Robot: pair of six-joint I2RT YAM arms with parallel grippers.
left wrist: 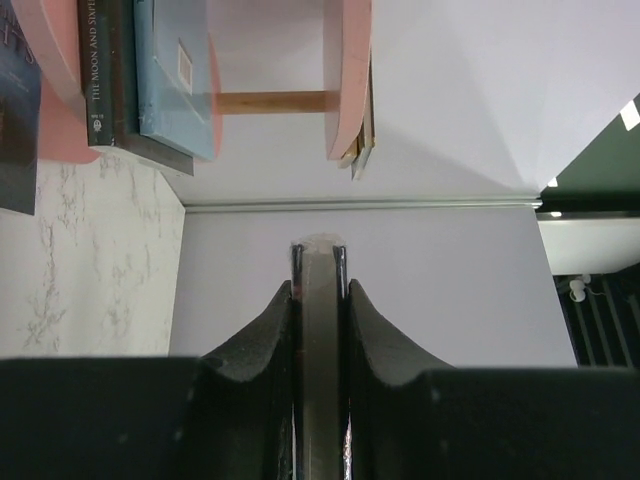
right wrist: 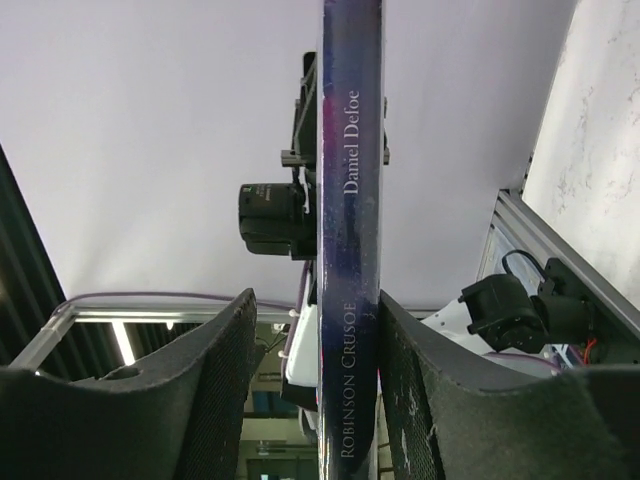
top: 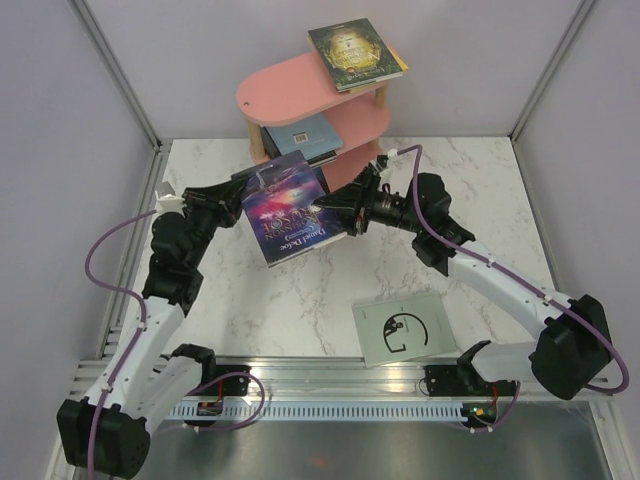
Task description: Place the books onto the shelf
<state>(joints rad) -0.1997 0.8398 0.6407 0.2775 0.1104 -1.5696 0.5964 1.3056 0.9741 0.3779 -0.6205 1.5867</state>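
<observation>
I'm holding the purple galaxy paperback up off the white marble counter, just in front of the three-tier shelf with pink oval boards and light wooden posts. Its cover is tilted upward. The left gripper is clenched on the book's thin edge, on the side of the book left of the shelf front. The right gripper straddles the spine from the opposite side with its jaws released: one finger is against the spine and there is a gap at the other. A dark green-gold paperback lies on the shelf's top board, overhanging its right end. A blue paperback sits on the middle board, stacked on a black-spined book. A pale grey-green paperback lies flat on the counter, well in front of the shelf and off to its right.
</observation>
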